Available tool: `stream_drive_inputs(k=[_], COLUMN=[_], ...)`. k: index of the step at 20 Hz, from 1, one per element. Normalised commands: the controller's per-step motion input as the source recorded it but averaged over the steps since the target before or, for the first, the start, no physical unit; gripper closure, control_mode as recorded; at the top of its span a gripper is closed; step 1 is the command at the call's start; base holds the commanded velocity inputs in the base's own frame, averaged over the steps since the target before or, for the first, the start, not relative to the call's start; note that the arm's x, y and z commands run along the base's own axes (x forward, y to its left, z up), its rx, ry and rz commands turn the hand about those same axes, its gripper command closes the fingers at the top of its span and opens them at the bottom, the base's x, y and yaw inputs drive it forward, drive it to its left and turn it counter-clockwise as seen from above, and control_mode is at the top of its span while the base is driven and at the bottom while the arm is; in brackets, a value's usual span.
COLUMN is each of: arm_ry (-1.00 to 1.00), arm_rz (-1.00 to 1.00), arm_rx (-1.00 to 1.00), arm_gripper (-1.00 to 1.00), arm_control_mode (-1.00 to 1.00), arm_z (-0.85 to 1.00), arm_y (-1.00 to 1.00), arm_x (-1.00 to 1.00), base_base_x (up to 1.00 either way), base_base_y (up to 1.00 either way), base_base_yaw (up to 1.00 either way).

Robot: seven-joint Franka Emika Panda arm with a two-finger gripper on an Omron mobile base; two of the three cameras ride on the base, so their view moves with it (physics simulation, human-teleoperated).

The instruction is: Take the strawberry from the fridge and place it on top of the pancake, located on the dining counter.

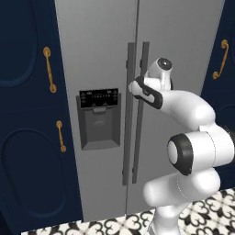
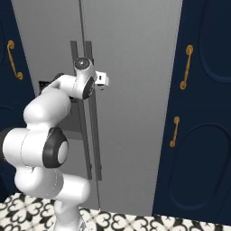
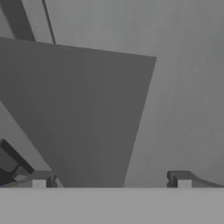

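Note:
The tall grey fridge point(image 1: 101, 46) stands straight ahead with both doors shut. Its two long vertical bar handles point(image 1: 130, 119) run down the middle seam. My gripper point(image 1: 134, 87) is up against the handles at about the height of the dispenser recess point(image 1: 98, 119). In the hand view the fingertips point(image 3: 39, 180) stand wide apart and the gripper point(image 3: 111, 181) is open. A dark handle bar point(image 3: 78, 118) fills the space between them, very close. From the right, the hand point(image 2: 103, 80) sits beside the right-hand bar point(image 2: 95, 135). The strawberry is hidden behind the shut doors. The pancake and dining counter are out of view.
Navy cabinets point(image 1: 27, 147) with gold handles point(image 1: 49, 69) flank the fridge on the left, and more navy cabinets point(image 2: 198, 135) on the right. Black-and-white patterned floor tiles point(image 1: 119, 225) run along the fridge's foot.

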Motion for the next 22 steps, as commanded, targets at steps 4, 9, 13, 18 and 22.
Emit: stream_drive_inputs(k=[4, 9, 13, 18, 22], arm_ry=[-0.22, -0.27, -0.57, -0.47, -0.27], arm_rz=[0.0, 0.01, 0.0, 0.0, 0.0], arm_rx=[0.0, 0.03, 0.01, 0.0, 0.0], arm_gripper=[-1.0, -1.0, -1.0, -1.0, -1.0], arm_control_mode=[-1.0, -1.0, -1.0, -1.0, -1.0], arm_z=[-0.21, -0.38, -0.13, -0.02, -0.11], arm_y=[0.0, -0.04, 0.0, 0.1, 0.21], arm_x=[0.55, 0.23, -0.08, -0.12, 0.1], base_base_x=[0.0, 0.0, 0.0, 0.0, 0.0], base_base_y=[0.0, 0.0, 0.0, 0.0, 0.0], base_base_yaw=[0.0, 0.0, 0.0, 0.0, 0.0])
